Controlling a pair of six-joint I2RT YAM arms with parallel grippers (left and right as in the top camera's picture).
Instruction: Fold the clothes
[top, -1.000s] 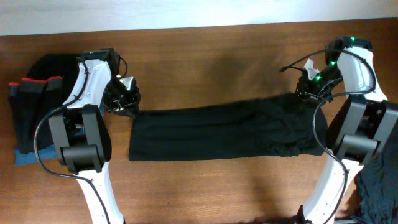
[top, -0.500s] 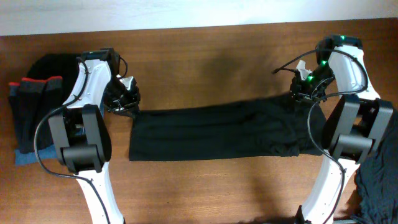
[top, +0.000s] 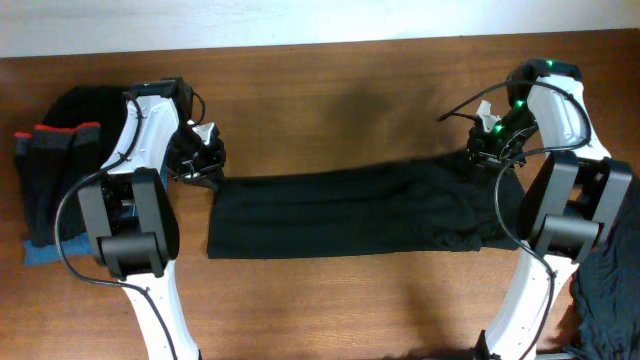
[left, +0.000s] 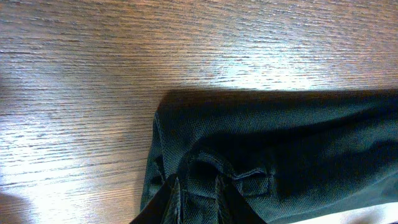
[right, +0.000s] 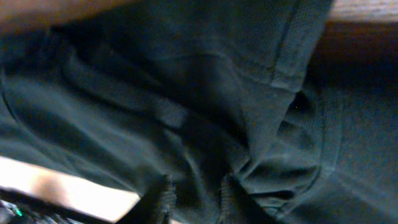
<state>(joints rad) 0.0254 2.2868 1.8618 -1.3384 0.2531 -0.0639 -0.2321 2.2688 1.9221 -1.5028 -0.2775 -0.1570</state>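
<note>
My right gripper (top: 492, 150) has shifted slightly inward onto a corner of the black garment (top: 350, 212) and narrowed. I cannot tell if it grips yet. My left gripper (top: 203, 160) stays clamped on the opposite corner, with the cloth wrinkled between them, but the fold can probably begin.

Brown wood table (top: 340, 300), fine lines in grain. White wall (top: 300, 20) along far edge. Bright light patch (left: 242, 65) on wood.
</note>
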